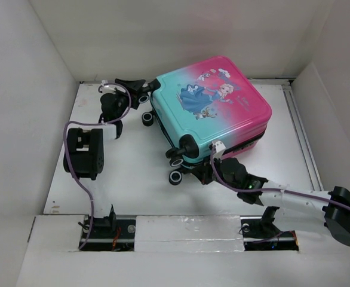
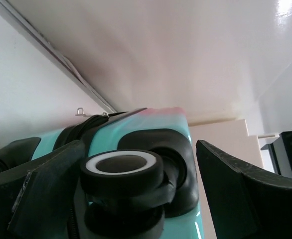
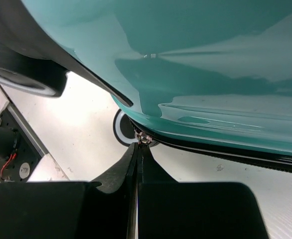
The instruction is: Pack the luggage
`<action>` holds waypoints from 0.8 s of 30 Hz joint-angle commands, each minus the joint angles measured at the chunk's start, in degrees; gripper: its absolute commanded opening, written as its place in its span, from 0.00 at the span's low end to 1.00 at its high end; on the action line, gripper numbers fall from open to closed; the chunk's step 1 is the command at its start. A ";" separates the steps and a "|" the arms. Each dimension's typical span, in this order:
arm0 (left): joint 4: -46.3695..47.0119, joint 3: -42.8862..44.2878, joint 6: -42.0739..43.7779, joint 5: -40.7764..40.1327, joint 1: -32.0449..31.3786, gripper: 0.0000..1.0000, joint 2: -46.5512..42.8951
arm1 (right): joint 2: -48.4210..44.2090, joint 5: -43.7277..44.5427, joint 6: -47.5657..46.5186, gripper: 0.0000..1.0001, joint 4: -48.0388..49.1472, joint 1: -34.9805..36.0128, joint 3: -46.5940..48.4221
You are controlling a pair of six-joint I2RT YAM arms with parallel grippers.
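Note:
The luggage (image 1: 214, 107) lies flat on the white table, lid closed, cartoon princess side up, teal end towards the left. My left gripper (image 1: 144, 91) is open at its far left corner. In the left wrist view its fingers (image 2: 49, 186) straddle a black-and-white wheel (image 2: 121, 169) without clamping it. My right gripper (image 1: 215, 162) is at the luggage's near edge, by the front wheels (image 1: 175, 177). In the right wrist view it (image 3: 139, 147) is shut on the small metal zipper pull (image 3: 145, 139) under the teal shell (image 3: 196, 74).
White enclosure walls stand close on the left, back and right. A metal rail (image 1: 297, 131) runs along the table's right side. The arms' mounting bar (image 1: 187, 230) spans the near edge. A black arm base (image 3: 6, 149) shows in the right wrist view.

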 commanded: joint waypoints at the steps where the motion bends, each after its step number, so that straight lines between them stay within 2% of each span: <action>1: 5.74 2.13 -2.68 1.79 -0.93 0.89 1.11 | -0.37 -6.29 1.49 0.00 5.69 1.16 0.93; 3: 7.16 1.52 -4.62 1.18 -1.45 0.86 2.42 | -1.06 -5.76 1.49 0.00 5.17 1.16 0.93; 5: 8.57 2.05 -5.49 1.18 -1.46 0.75 3.48 | -1.59 -5.76 1.49 0.00 4.64 1.16 0.93; 7: 9.19 3.36 -6.73 1.18 -1.46 0.68 4.71 | -1.60 -5.76 1.49 0.00 3.68 1.16 0.93; 8: 9.19 3.89 -6.73 0.65 -1.46 0.55 4.72 | -2.29 -5.76 1.49 0.00 3.67 1.16 0.93; 11: 9.19 5.21 -6.73 0.65 -1.98 0.31 5.94 | -3.52 -5.24 1.49 0.00 3.67 1.16 0.40; 12: 9.71 5.21 -6.73 0.13 -1.98 0.03 5.95 | -3.53 -4.63 1.49 0.00 3.67 1.16 0.40; 13: 9.72 5.21 -6.73 0.12 -1.98 0.00 5.95 | -3.53 -3.93 1.49 0.00 3.06 1.16 0.40; 19: 15.95 -4.79 -3.76 -3.56 -1.46 0.00 -1.16 | -5.20 -5.58 0.96 0.00 1.04 -1.82 0.93; 24: 20.52 -23.06 0.56 -7.17 0.21 0.00 -14.84 | -6.87 -14.80 -1.67 0.00 1.03 -11.91 3.82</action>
